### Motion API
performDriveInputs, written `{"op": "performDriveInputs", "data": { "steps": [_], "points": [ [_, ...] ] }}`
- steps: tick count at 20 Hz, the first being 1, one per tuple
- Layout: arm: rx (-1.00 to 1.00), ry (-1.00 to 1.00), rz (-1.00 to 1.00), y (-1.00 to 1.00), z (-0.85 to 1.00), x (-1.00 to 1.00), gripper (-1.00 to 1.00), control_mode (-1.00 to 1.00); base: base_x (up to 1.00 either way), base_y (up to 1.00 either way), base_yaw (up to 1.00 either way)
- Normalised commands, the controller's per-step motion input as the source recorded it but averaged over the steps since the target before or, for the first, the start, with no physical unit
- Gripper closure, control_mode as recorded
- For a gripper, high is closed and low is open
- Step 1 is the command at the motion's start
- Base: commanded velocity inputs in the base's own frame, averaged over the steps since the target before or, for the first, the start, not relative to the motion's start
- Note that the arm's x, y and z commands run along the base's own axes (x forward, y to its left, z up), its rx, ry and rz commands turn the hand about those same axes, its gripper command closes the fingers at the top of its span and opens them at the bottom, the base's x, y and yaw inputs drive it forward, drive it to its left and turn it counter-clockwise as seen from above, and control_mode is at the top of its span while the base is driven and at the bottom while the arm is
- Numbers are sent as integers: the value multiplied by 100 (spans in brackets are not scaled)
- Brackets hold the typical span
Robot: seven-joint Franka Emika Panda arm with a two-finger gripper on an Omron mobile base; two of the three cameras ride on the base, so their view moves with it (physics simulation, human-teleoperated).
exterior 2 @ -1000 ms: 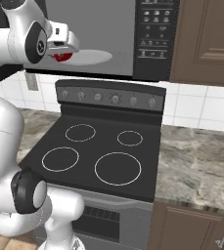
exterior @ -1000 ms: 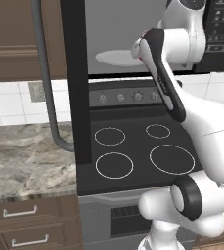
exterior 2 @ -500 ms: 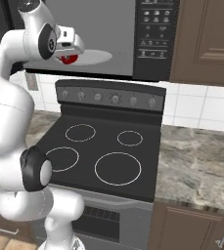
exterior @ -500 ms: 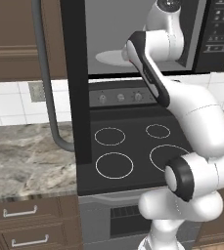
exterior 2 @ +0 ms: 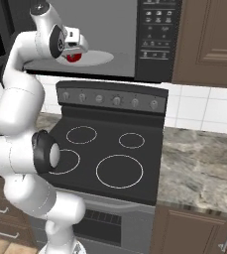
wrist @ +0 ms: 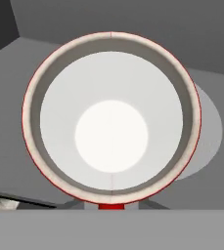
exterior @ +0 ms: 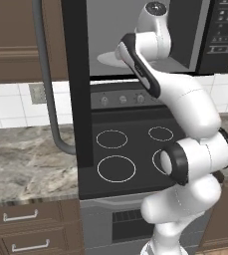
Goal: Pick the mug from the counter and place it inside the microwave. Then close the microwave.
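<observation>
Mug [exterior 2: 73, 57] hangs pinched in the closed gripper [exterior 2: 75, 49] just above the turntable plate [exterior 2: 97, 58] inside the microwave [exterior 2: 149, 37]; lower it straight down, keep it upright, release only once seated.

Mug [exterior 2: 74, 57] over turntable [exterior 2: 97, 59] inside microwave [exterior 2: 120, 34].

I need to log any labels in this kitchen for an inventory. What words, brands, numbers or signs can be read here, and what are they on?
No text can be read.
microwave button panel: small pale marks on the buttons, too small and blurred to read.
stove: knobs and white burner rings only, no lettering.
mug: plain inside, no print visible.
</observation>
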Motion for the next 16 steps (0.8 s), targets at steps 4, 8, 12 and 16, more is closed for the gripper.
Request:
{"op": "performDriveInputs", "data": {
  "steps": [4,8,12,16],
  "points": [
    [0,2,0,4,-3,51,100,-100,0,0,0],
    [0,15,0,0,1,39,100,-100,0,0,0],
    [0,14,0,0,3,28,100,-100,0,0,0],
    [0,2,0,0,0,24,100,-100,0,0,0]
  ]
}}
